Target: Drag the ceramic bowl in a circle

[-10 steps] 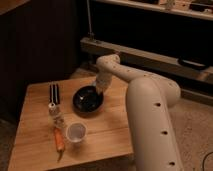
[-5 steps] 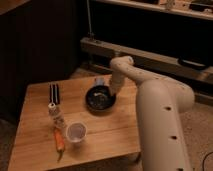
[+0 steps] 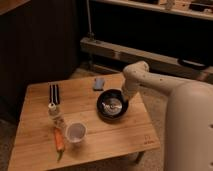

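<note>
Jaws clenched at the bowl's right rim, the gripper (image 3: 123, 99) has swept the ceramic bowl (image 3: 112, 105) rightward and slightly nearer across the wooden table (image 3: 35, 145), apparently an early arc of the circle.

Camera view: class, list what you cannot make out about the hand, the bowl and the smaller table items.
- Hand at the ceramic bowl's right rim: shut, contact hidden by its own wrist.
- Pale item beside the white cup: too blurred to identify.
- Blue-grey object behind the bowl: too blurred to identify.
</note>
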`<action>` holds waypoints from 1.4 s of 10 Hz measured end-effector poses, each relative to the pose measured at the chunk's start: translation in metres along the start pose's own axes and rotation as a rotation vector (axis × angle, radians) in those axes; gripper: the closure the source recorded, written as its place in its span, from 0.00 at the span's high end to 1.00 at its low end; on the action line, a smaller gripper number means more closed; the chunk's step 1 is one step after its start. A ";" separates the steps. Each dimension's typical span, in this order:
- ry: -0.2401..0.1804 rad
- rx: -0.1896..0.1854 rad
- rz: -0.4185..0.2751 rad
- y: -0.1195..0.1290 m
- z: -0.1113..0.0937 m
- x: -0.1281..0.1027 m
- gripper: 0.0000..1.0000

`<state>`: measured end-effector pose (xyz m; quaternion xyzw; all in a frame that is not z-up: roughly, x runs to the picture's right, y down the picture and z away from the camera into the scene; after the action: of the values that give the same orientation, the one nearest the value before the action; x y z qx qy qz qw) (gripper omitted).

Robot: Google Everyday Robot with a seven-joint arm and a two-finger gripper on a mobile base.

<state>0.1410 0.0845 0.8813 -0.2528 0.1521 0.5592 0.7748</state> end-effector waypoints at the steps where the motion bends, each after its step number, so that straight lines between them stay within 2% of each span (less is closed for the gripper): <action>1: 0.017 0.017 -0.009 -0.003 0.001 0.020 0.00; 2: 0.027 0.031 -0.033 0.000 0.001 0.035 0.00; 5: 0.047 0.026 -0.133 0.031 -0.007 0.069 0.00; 7: 0.042 0.011 -0.231 0.064 -0.016 0.083 0.00; 8: 0.035 0.009 -0.262 0.074 -0.019 0.081 0.00; 9: 0.021 -0.001 -0.310 0.094 -0.022 0.071 0.00; 12: -0.010 -0.024 -0.382 0.129 -0.024 0.040 0.00; 14: -0.028 -0.046 -0.426 0.156 -0.022 0.011 0.00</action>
<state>-0.0018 0.1194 0.8227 -0.2889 0.0715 0.3894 0.8716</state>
